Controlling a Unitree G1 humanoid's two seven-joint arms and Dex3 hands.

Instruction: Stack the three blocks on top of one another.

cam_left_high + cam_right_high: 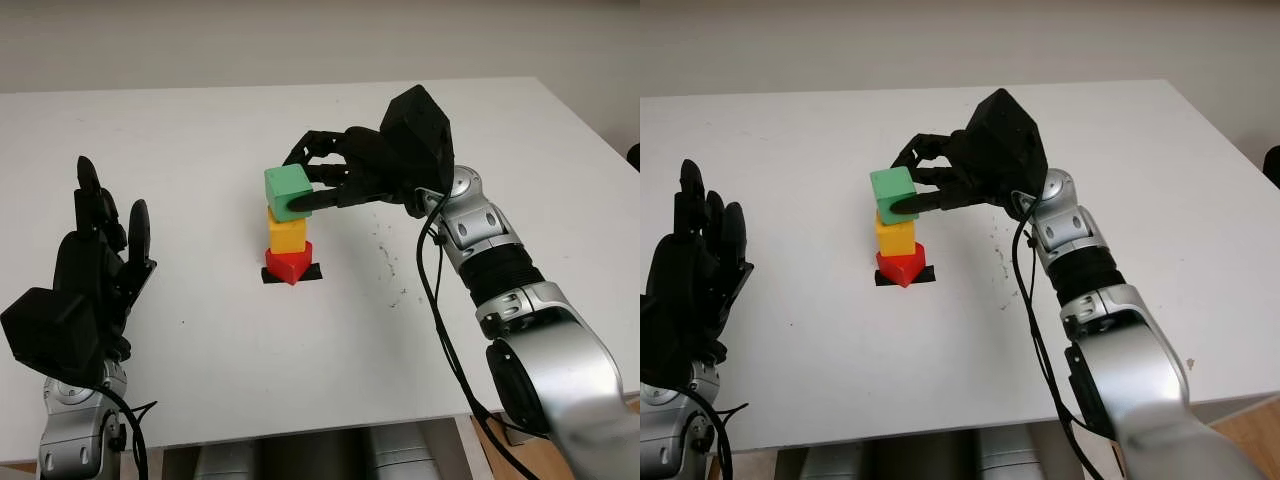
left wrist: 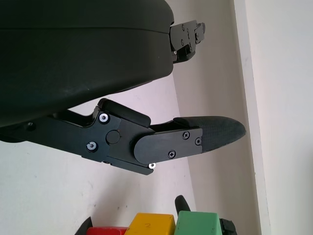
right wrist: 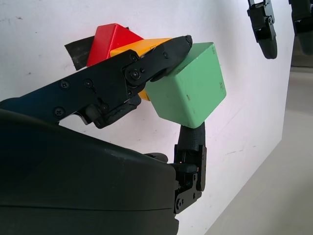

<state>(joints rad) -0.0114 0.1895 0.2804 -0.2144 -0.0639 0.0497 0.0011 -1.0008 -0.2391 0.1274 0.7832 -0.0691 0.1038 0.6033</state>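
Green block [image 1: 289,192]: clasped in the right hand [image 1: 345,178] fingers, sitting tilted atop the yellow block [image 1: 287,235], which stands on the red block [image 1: 288,264] over a black tape mark [image 1: 312,272], mid-worktop [image 1: 200,130]. Judged: needs squaring before letting go. Left hand [image 1: 85,290]: open, holding nothing, near-left, well apart.

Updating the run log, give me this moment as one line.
right hand: shut on green block, atop yellow block | red block: bottom, on tape | left hand: open, table's left
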